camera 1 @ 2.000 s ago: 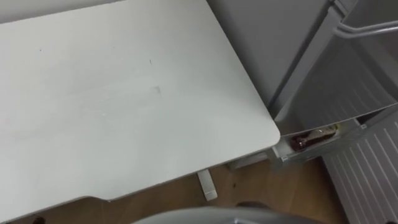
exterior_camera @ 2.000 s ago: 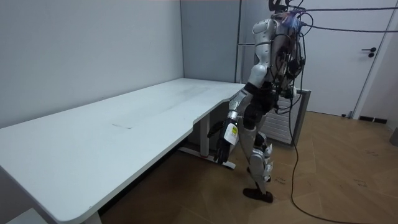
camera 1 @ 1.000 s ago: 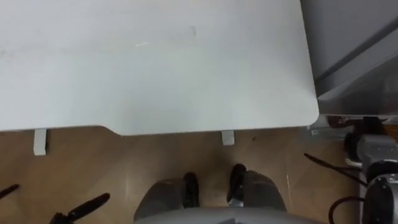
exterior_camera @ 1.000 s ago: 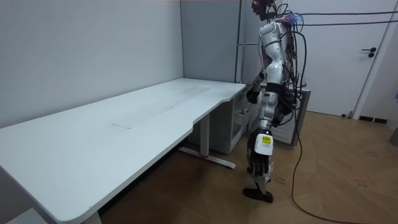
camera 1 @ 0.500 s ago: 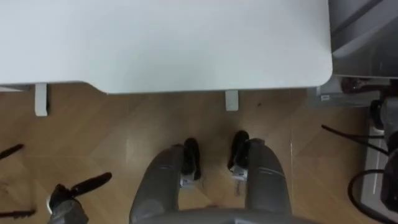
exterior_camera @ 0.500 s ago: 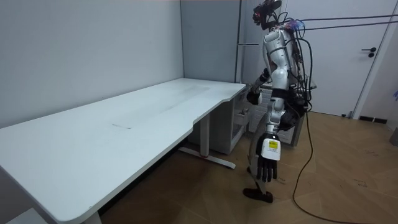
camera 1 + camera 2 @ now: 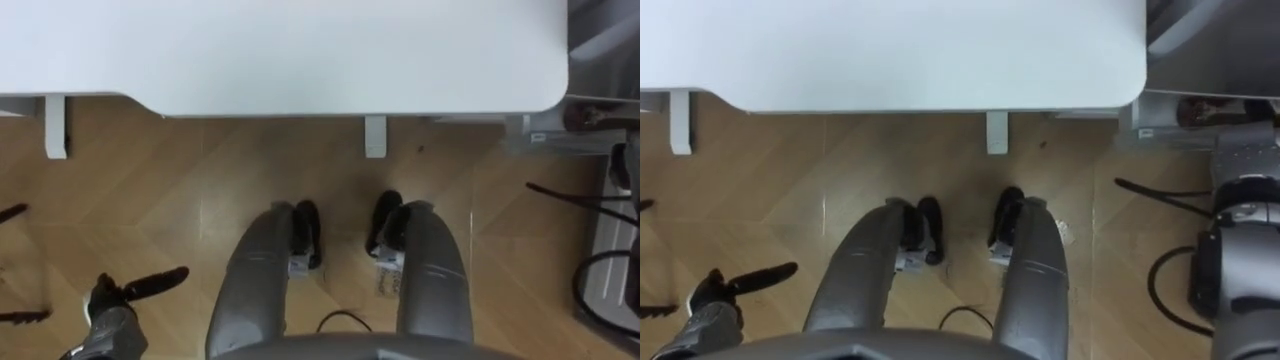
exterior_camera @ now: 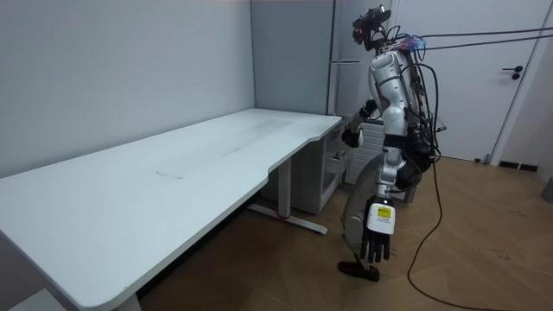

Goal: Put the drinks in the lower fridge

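I stand upright at the long front side of the white desk, feet on the wooden floor just before its edge. The grey fridge is at my right. A dark reddish drink lies in a white shelf low at the fridge's foot. My left hand hangs low beside my left leg, fingers straight and holding nothing; the room view shows this left hand near knee height. My right hand is raised at waist height by the desk's corner, towards the fridge. My right forearm runs along the right edge.
The desk stretches far to the room view's left on white legs. A ribbed open fridge door stands behind me. A closed white room door is at the back right, with bare wooden floor around it.
I have lowered myself a little and turned to the desk. My head view dropped from the tabletop to my feet. My left hand swung down beside my leg.
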`<state>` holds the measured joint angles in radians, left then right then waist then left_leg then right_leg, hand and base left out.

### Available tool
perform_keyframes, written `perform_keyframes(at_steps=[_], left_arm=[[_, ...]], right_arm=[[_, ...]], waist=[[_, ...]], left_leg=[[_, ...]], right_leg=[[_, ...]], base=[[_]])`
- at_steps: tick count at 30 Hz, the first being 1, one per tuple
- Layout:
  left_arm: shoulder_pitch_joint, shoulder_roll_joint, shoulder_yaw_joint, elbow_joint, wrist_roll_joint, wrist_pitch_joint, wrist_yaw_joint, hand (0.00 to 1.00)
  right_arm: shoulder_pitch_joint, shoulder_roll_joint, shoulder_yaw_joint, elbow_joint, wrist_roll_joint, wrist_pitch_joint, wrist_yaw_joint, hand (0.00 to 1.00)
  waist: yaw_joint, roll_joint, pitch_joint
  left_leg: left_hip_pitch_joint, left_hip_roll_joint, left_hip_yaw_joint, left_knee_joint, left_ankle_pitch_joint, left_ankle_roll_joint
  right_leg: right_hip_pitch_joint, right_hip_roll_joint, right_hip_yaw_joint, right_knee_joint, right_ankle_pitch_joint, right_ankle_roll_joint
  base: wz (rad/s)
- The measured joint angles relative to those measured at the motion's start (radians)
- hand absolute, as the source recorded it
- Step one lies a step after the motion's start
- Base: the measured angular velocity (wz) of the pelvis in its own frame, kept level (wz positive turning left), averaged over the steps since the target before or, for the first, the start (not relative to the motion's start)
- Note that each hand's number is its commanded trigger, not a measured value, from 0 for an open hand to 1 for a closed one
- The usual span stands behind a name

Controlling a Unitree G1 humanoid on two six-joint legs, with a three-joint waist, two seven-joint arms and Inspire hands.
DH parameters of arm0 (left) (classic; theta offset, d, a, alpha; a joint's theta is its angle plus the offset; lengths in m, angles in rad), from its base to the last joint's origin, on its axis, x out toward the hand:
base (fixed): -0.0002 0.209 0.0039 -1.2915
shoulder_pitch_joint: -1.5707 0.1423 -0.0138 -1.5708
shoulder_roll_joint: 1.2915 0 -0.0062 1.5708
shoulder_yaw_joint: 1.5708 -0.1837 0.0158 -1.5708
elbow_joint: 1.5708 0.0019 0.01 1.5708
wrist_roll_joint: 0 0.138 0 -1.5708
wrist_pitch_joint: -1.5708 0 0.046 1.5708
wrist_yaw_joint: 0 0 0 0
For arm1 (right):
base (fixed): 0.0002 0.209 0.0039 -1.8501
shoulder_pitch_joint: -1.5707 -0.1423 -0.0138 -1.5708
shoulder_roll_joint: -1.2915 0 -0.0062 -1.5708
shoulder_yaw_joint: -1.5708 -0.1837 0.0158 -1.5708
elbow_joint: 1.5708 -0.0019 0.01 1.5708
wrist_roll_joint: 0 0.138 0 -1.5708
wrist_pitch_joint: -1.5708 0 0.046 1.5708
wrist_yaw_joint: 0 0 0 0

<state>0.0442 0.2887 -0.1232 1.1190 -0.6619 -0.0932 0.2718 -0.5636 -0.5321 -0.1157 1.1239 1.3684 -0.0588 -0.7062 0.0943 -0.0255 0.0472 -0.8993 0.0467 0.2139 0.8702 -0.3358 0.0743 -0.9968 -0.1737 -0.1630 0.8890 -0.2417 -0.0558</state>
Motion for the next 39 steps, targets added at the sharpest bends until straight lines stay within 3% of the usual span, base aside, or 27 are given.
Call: perform_keyframes(at_steps=[7,12,18,20,23,26,27,28,29,39], left_arm=[[0.001,0.005,0.000,-0.002,0.002,0.000,-0.016,0.00],[0.001,0.008,-0.002,-0.002,0.011,-0.001,-0.019,0.00],[0.004,0.018,-0.026,0.001,0.007,0.000,-0.019,0.00],[0.004,0.018,-0.031,0.001,0.007,0.001,-0.020,0.00],[0.012,0.018,-0.042,0.001,0.007,0.003,-0.020,0.00],[0.024,0.018,-0.064,0.000,0.010,0.020,-0.020,0.00],[0.024,0.018,-0.066,0.000,0.012,0.022,-0.020,0.00],[0.025,0.018,-0.068,0.000,0.013,0.022,-0.020,0.00],[0.027,0.019,-0.071,-0.001,0.017,0.022,-0.021,0.00],[0.029,0.047,-0.136,-0.003,0.026,0.019,-0.022,0.00]], right_arm=[[-0.001,0.000,0.016,-0.025,0.001,-0.006,0.029,1.00],[-0.002,0.000,0.027,-0.066,0.013,-0.022,0.029,1.00],[-0.002,0.011,0.087,-0.112,0.079,-0.033,0.047,1.00],[-0.002,0.011,0.162,-0.135,0.073,-0.027,0.086,1.00],[-0.003,0.025,0.163,-0.157,0.078,-0.036,0.095,1.00],[-0.003,0.029,0.172,-0.157,0.076,-0.034,0.113,1.00],[-0.003,0.031,0.172,-0.157,0.076,-0.034,0.114,0.91],[-0.003,0.037,0.171,-0.157,0.077,-0.034,0.114,0.11],[-0.003,0.042,0.170,-0.157,0.077,-0.034,0.115,0.00],[-0.002,0.048,0.172,-0.156,0.076,-0.035,0.124,0.00]], waist=[[0.002,0.000,-0.0001],[0.015,0.001,-0.0005],[0.025,0.000,-0.0002],[0.033,0.000,-0.0002],[0.043,0.000,-0.0002],[0.039,0.000,0.0000],[0.039,0.000,0.0000],[0.039,0.000,0.0001],[0.038,0.000,0.0000],[0.036,0.000,0.0002]], left_leg=[[-0.002,-0.001,0.006,0.001,0.000,0.000],[-0.003,0.004,0.020,0.004,-0.001,-0.002],[-0.002,0.013,0.024,0.020,-0.007,-0.011],[-0.004,0.012,0.022,0.020,-0.004,-0.016],[-0.001,0.010,0.020,0.021,-0.003,-0.018],[-0.002,0.011,0.020,0.022,-0.002,-0.019],[-0.001,0.011,0.020,0.021,-0.002,-0.020],[0.001,0.012,0.019,0.021,-0.002,-0.019],[0.004,0.012,0.018,0.020,-0.002,-0.019],[0.005,0.014,0.015,0.016,-0.001,-0.022]], right_leg=[[-0.009,0.001,0.015,0.006,0.003,0.002],[-0.023,0.005,0.024,0.017,0.005,-0.007],[-0.027,0.008,0.024,0.036,-0.005,-0.013],[-0.030,0.007,0.024,0.040,-0.007,-0.018],[-0.027,0.003,0.022,0.048,-0.010,-0.028],[-0.025,0.004,0.021,0.049,-0.012,-0.025],[-0.024,0.003,0.020,0.048,-0.013,-0.025],[-0.020,0.003,0.018,0.047,-0.013,-0.026],[-0.016,0.003,0.016,0.045,-0.013,-0.026],[-0.008,0.008,0.006,0.025,-0.005,-0.024]], base=[[-0.02],[-0.07],[-0.01],[0.04],[0.08],[0.00],[0.00],[0.00],[0.00],[-0.02]])
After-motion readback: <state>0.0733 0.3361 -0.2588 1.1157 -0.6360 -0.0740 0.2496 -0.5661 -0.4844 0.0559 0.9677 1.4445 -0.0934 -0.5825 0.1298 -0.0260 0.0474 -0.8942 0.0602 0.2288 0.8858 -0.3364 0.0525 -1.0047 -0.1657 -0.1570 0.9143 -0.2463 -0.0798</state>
